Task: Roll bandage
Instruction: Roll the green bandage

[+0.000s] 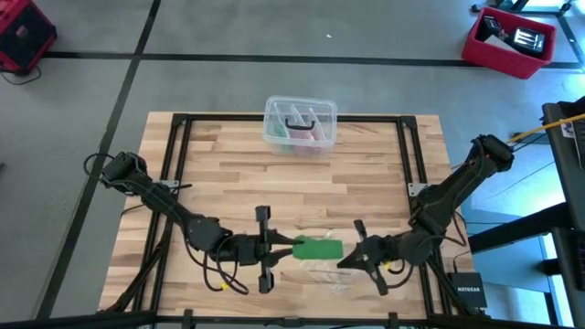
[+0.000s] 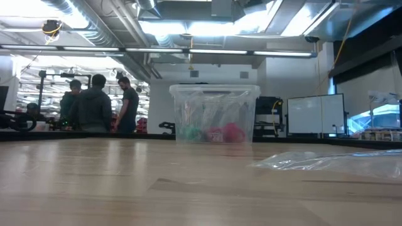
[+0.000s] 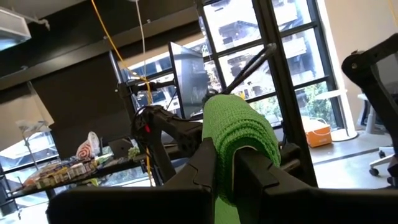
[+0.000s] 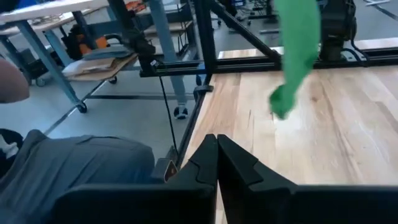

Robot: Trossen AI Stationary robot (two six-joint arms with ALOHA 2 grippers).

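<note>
The bright green bandage point(image 1: 318, 248) is held up over the near middle of the table by my left gripper point(image 1: 289, 248), which is shut on it. In the left wrist view the bandage point(image 3: 239, 134) rises from between the two fingers. My right gripper point(image 1: 347, 262) stands just right of the bandage's free end point(image 4: 281, 102). It is shut with nothing between its fingers point(image 4: 216, 158) and does not touch the bandage. Neither gripper shows in the low view. My left gripper pinches the bandage between its two fingers point(image 3: 256, 168), which come at it about level from the table's left side. The green fabric point(image 3: 225, 168) fills the gap between them and runs on past their tips. The strip point(image 4: 300, 43) hangs clear of the table with its free end loose.
A crumpled clear plastic bag point(image 1: 322, 271) lies on the table under and just nearer than the bandage. A clear lidded box point(image 1: 300, 123) with pink and dark items stands at the far middle. Dark frame rails point(image 1: 407, 155) run along the table's sides. People stand in the room beyond the table.
</note>
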